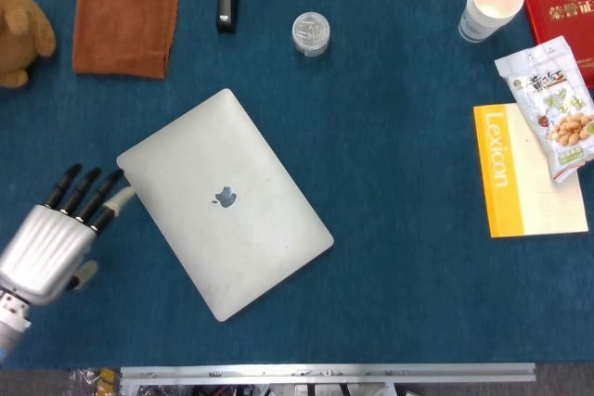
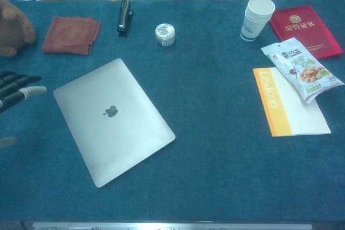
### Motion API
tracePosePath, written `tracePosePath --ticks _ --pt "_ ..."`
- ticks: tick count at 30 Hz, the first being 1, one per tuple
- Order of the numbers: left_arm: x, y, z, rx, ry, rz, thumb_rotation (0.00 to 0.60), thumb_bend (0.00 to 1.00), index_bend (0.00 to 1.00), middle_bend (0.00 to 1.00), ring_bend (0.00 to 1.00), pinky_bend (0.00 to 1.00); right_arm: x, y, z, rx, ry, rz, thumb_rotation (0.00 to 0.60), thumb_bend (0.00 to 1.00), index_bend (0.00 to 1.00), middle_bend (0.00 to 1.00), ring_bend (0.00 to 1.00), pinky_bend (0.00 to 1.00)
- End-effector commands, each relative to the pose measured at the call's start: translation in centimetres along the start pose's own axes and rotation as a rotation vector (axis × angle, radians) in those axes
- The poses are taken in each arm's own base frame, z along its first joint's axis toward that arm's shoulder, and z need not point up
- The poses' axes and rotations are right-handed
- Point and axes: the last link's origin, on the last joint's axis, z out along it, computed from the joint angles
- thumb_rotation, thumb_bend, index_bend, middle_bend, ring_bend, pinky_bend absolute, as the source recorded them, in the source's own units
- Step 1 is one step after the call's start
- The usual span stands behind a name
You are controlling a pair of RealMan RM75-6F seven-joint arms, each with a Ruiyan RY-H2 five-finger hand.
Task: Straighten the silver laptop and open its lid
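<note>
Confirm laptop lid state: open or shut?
Shut. The silver laptop lies flat and skewed on the blue table, logo up, no screen or keys showing. Left hand is beside its corner.

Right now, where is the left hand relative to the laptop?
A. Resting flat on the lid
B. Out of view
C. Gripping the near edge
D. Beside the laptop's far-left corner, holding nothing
D: the left hand is open, its fingertips reaching toward the far-left corner of the closed, skewed laptop.

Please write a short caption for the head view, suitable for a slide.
Left hand open, reaching toward the left corner of the closed, skewed silver laptop.
</note>
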Motion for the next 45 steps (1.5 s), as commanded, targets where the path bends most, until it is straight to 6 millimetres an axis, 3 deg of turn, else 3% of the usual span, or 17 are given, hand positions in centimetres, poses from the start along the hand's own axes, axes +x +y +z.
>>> tracePosePath --ticks 1,17,25,45 --pt "-0.6 1.1 0.2 -0.01 0.006 -0.027 0.6 0.17 0.0 0.0 0.0 0.0 0.0 0.2 0.1 -0.003 -0.001 0.0 0.6 0.27 0.0 0.02 0.0 0.06" --pt "-3.2 5.8 3.1 -0.105 -0.015 -0.044 0.6 0.17 0.0 0.0 0.0 0.0 -0.1 1.7 0.2 -0.024 -0.012 0.007 0.6 0.27 0.0 0.02 0.0 0.06" --pt "-4.1 6.2 4.3 -0.108 -0.013 -0.043 0.6 0.17 0.0 0.0 0.0 0.0 0.2 2.1 0.0 -0.036 -0.007 0.004 0.6 0.27 0.0 0.02 0.0 0.06" --pt "-5.3 7.3 5.0 -0.112 -0.038 -0.087 0.6 0.17 0.0 0.0 0.0 0.0 0.8 2.9 -0.3 -0.054 0.002 0.008 0.6 0.27 0.0 0.02 0.0 0.06"
